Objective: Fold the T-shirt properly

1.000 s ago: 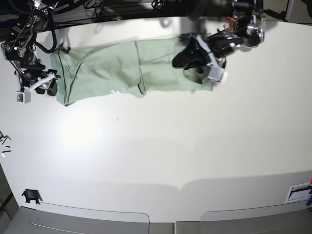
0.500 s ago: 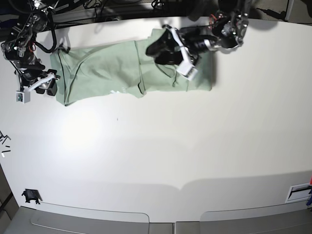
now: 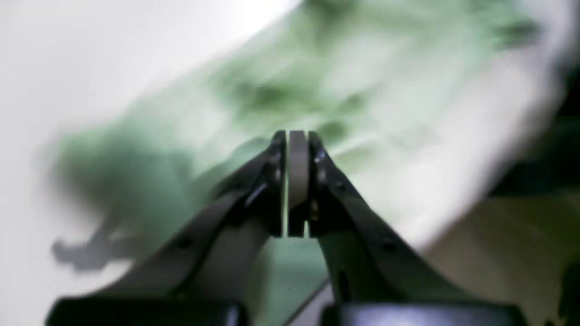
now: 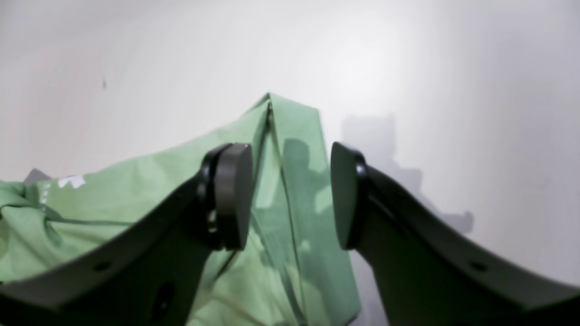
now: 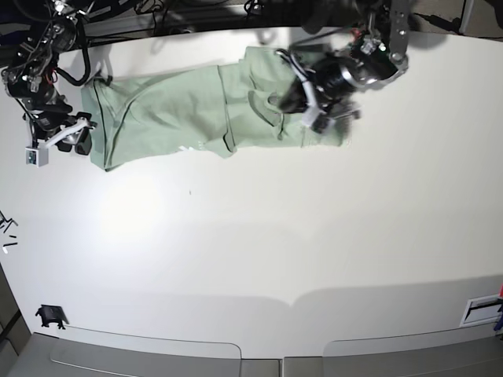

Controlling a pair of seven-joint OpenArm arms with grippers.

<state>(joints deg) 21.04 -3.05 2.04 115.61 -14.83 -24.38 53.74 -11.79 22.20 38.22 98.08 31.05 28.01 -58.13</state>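
Sage-green T-shirt (image 5: 189, 114) lies along the surface's (image 5: 259, 243) 12 o'clock edge. Left claw (image 3: 297, 136) is pinched empty above it; right claw (image 4: 290, 194) gapes wide over the hem. Bunched cloth risks a crooked fold.

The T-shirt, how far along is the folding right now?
Early. Done: the T-shirt lies spread along the table's far edge, one end doubled over. In hand: the left gripper, shut, hangs over that bunched end; whether it pinches cloth is unclear. The right gripper is open at a corner. Left: squaring the folds.
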